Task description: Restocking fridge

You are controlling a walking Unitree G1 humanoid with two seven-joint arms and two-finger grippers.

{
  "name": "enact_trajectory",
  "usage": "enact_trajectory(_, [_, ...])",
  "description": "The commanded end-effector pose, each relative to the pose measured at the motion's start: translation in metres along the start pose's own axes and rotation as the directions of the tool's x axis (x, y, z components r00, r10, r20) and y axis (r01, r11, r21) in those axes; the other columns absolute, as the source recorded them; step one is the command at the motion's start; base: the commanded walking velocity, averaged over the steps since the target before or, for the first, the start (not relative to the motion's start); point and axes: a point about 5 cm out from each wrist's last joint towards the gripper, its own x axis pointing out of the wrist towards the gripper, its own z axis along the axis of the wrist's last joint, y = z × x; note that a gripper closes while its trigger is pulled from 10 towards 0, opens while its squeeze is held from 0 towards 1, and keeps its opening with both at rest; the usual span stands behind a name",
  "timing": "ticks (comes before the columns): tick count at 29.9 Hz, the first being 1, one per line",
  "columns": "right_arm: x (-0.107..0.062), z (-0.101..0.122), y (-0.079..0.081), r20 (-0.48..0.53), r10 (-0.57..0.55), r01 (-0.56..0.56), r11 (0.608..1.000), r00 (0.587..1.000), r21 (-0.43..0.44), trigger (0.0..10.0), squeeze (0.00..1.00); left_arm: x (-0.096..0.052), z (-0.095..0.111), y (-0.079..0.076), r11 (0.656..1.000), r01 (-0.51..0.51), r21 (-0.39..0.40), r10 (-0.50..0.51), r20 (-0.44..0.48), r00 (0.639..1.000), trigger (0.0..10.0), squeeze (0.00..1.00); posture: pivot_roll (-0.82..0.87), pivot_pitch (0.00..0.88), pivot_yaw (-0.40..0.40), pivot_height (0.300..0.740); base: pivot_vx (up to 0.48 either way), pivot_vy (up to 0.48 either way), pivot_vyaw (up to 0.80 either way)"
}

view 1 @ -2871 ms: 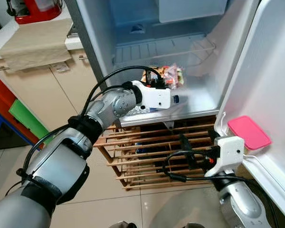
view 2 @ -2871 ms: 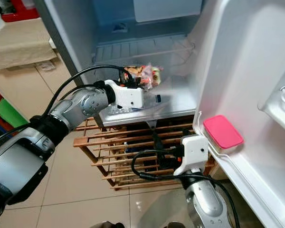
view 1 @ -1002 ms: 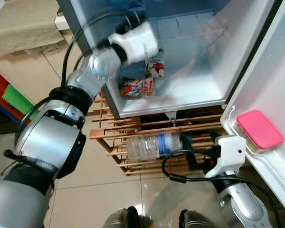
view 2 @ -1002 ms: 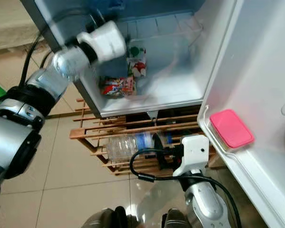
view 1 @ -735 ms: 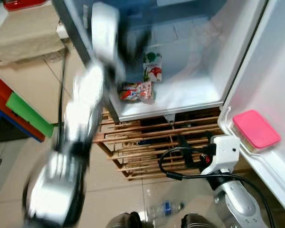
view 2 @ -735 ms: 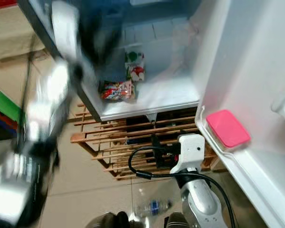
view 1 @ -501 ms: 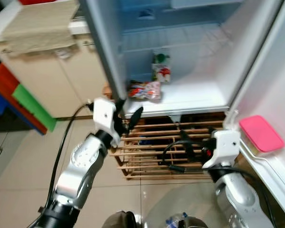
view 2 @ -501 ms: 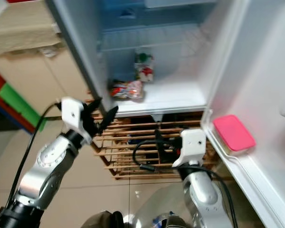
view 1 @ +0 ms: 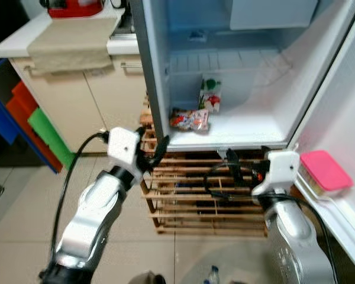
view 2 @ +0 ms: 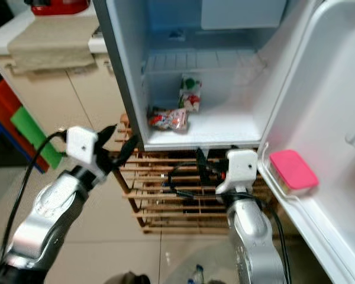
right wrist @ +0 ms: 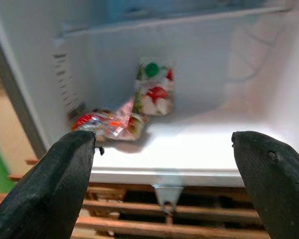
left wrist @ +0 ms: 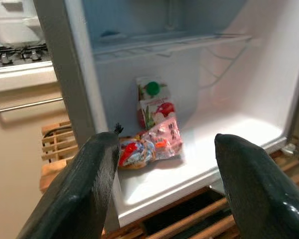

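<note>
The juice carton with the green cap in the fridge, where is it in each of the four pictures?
Left eye view: the juice carton stands upright at the back of the fridge floor.
Right eye view: same spot, just left of centre.
Left wrist view: between the two black fingers.
Right wrist view: centre, upright.
Shared landmark: the red snack bag lying just in front of it.

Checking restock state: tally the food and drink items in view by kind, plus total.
Juice carton, standing at the back of the fridge shelf: 1
Snack bag, lying in front of the carton: 1
Pink-lidded container, in the door rack: 1
Water bottle, on the floor by the robot's feet: 1
Total: 4
</note>
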Motion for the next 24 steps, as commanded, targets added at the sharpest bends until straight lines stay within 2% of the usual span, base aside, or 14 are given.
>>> enact_trajectory(1, [0.0,-0.004,-0.002,-0.008,-0.014,0.014,1.0,1.0,0.003,10.0,0.0,-0.003,-0.007,0.006,1.0,-0.025,0.013,0.025,-0.045,0.999,10.0,0.0,-0.1,0.0,0.099,0.74,-0.435,0.0,0.0])
enact_trajectory(10, [0.005,-0.005,-0.004,-0.001,-0.002,0.002,1.0,1.0,-0.01,10.0,0.0,0.003,-0.008,0.004,0.999,-0.047,0.005,0.048,-0.036,0.998,10.0,0.0,-0.1,0.0,0.09,0.74,-0.429,0.0,0.0])
enact_trajectory(13, [0.005,-0.009,-0.005,-0.019,0.011,-0.011,1.0,1.0,-0.014,10.0,0.0,0.005,-0.01,0.006,0.997,-0.075,-0.001,0.075,-0.044,0.996,10.0,0.0,-0.11,0.0,0.089,0.74,0.0,0.0,0.0])
enact_trajectory(14, [0.002,-0.019,-0.007,-0.07,0.019,-0.02,1.0,0.997,-0.01,10.0,0.0,0.008,-0.018,0.012,0.993,-0.121,0.014,0.122,-0.082,0.989,10.0,0.0,-0.11,0.0,0.089,0.74,0.0,0.0,0.0])
enact_trajectory(16, [0.0,-0.022,-0.008,-0.088,0.019,-0.019,1.0,0.996,-0.005,10.0,0.0,0.009,-0.02,0.014,0.991,-0.135,0.02,0.137,-0.098,0.986,10.0,0.0,-0.11,0.0,0.089,0.74,0.0,0.0,0.0])
enact_trajectory(17, [-0.003,-0.035,-0.012,-0.172,0.011,-0.012,1.0,0.985,-0.001,10.0,0.0,0.012,-0.033,0.023,0.983,-0.181,0.033,0.184,-0.177,0.967,10.0,0.0,-0.12,0.0,0.09,0.74,0.0,0.0,0.0])
enact_trajectory(18, [-0.003,-0.035,-0.012,-0.172,0.011,-0.012,1.0,0.985,-0.001,10.0,0.0,0.012,-0.033,0.023,0.983,-0.181,0.033,0.184,-0.177,0.967,10.0,0.0,-0.12,0.0,0.09,0.74,0.0,0.0,0.0])
enact_trajectory(19, [-0.011,-0.058,-0.02,-0.318,-0.023,0.026,1.0,0.948,0.005,10.0,0.0,0.014,-0.053,0.038,0.967,-0.249,0.045,0.252,-0.284,0.925,10.0,0.0,-0.12,0.0,0.092,0.74,0.0,0.0,0.0])
enact_trajectory(20, [-0.014,-0.066,-0.023,-0.363,-0.038,0.043,0.999,0.931,0.005,10.0,0.0,0.013,-0.059,0.043,0.961,-0.272,0.054,0.275,-0.309,0.91,10.0,0.0,-0.12,0.0,0.092,0.74,0.0,0.0,0.0])
enact_trajectory(21, [-0.014,-0.066,-0.023,-0.363,-0.038,0.043,0.999,0.931,0.005,10.0,0.0,0.013,-0.059,0.043,0.961,-0.272,0.054,0.275,-0.309,0.91,10.0,0.0,-0.12,0.0,0.092,0.74,0.0,0.0,0.0])
enact_trajectory(24, [-0.029,-0.079,-0.033,-0.443,-0.131,0.124,0.991,0.887,-0.043,10.0,0.0,0.014,-0.067,0.051,0.956,-0.288,0.053,0.288,-0.331,0.898,10.0,0.0,-0.14,0.0,0.098,0.74,0.0,0.0,0.0])
